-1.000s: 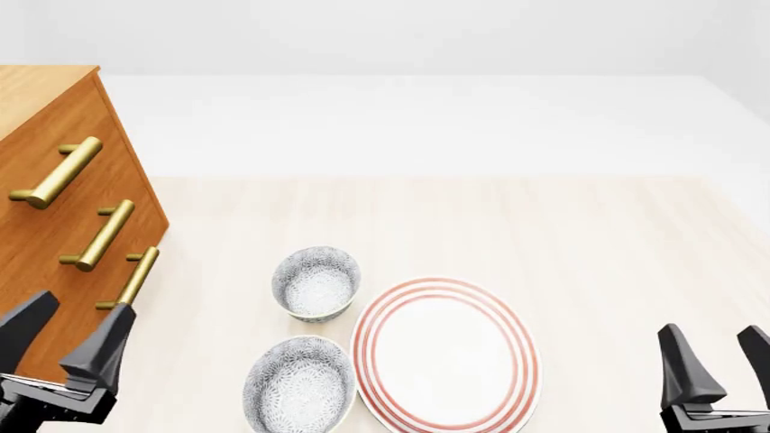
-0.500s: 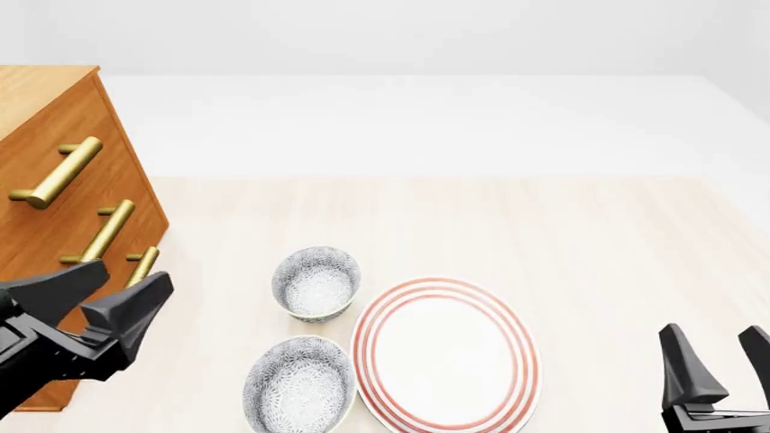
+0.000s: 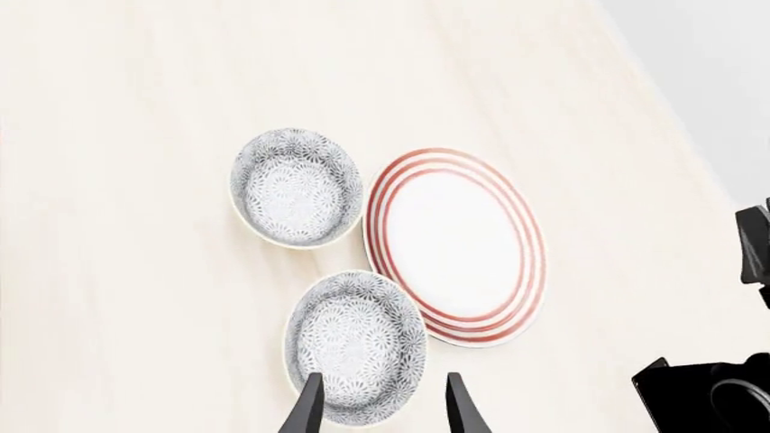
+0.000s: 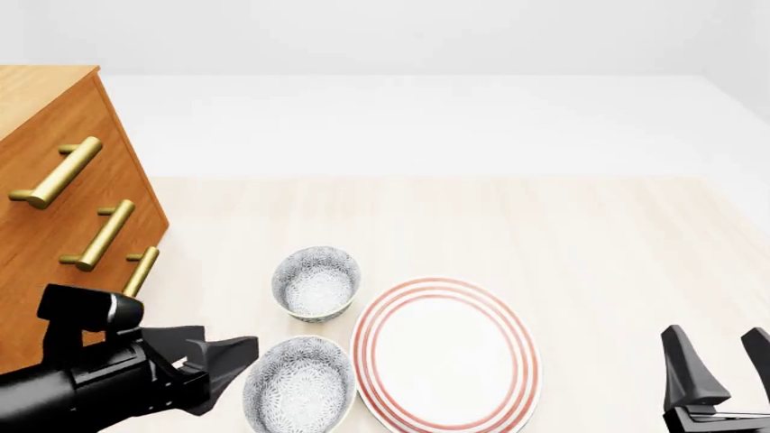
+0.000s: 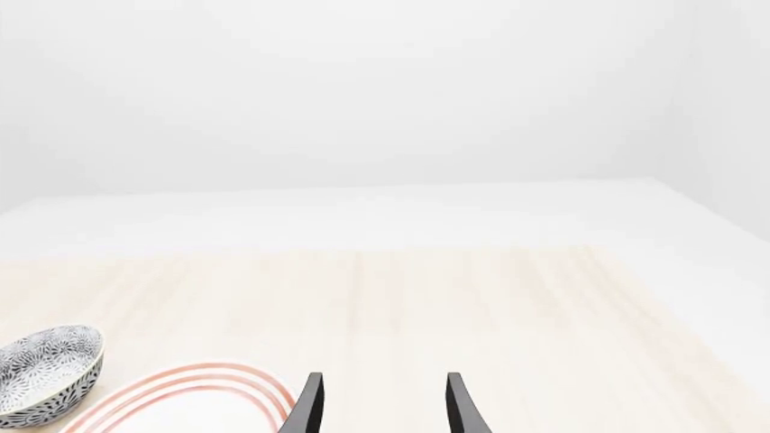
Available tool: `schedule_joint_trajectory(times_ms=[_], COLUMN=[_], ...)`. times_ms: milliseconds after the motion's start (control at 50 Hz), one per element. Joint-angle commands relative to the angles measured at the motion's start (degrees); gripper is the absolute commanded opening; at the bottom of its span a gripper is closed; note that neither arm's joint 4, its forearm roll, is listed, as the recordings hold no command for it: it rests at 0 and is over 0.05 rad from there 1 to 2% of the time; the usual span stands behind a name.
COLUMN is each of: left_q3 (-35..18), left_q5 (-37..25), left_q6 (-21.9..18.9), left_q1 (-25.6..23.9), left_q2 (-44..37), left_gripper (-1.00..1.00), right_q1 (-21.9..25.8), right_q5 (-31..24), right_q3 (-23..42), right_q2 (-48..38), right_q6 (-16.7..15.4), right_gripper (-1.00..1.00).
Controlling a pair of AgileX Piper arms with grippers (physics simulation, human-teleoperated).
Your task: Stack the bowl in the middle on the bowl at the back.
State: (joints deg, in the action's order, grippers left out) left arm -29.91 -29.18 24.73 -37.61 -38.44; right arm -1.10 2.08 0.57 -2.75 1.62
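Two small grey-patterned bowls stand left of a red-ringed plate. The bowl at the back sits upright on the table. The bowl in the middle lies nearer to me, beside the plate's left rim. My left gripper is open and points rightward, its tips just left of and above that nearer bowl, holding nothing. Low at the right, my right gripper stands open and empty, away from both bowls.
A large white plate with red rings lies right of the bowls. A wooden dresser with brass handles stands at the left edge. The right arm shows in the left wrist view.
My left gripper has swung right from beside the dresser and turned toward the nearer bowl. The right gripper and both bowls have stayed in place.
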Motion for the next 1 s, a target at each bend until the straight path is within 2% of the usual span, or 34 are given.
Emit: schedule_joint_trajectory(times_ms=[20,380,680,1000], left_q3=[2.9,6.8,8.6,12.6], left_q5=[2.3,11.3,13.8,22.1], left_q6=[1.0,-3.3,-6.8,-5.5], left_q1=[-2.6,1.9,5.9,6.3], left_q2=[-5.2,-13.6,-16.1,-21.2], left_gripper=[1.00,1.00,1.00,1.00], right_q1=[-0.1,-0.1,0.0,0.0], right_q5=[0.7,1.0,0.8,0.1], right_q3=[0.0,0.0,0.0,0.0], right_q2=[-0.8,-1.3,-1.3,-0.5], right_q6=[0.1,0.6,0.8,0.8], right_gripper=[1.00,1.00,1.00,1.00])
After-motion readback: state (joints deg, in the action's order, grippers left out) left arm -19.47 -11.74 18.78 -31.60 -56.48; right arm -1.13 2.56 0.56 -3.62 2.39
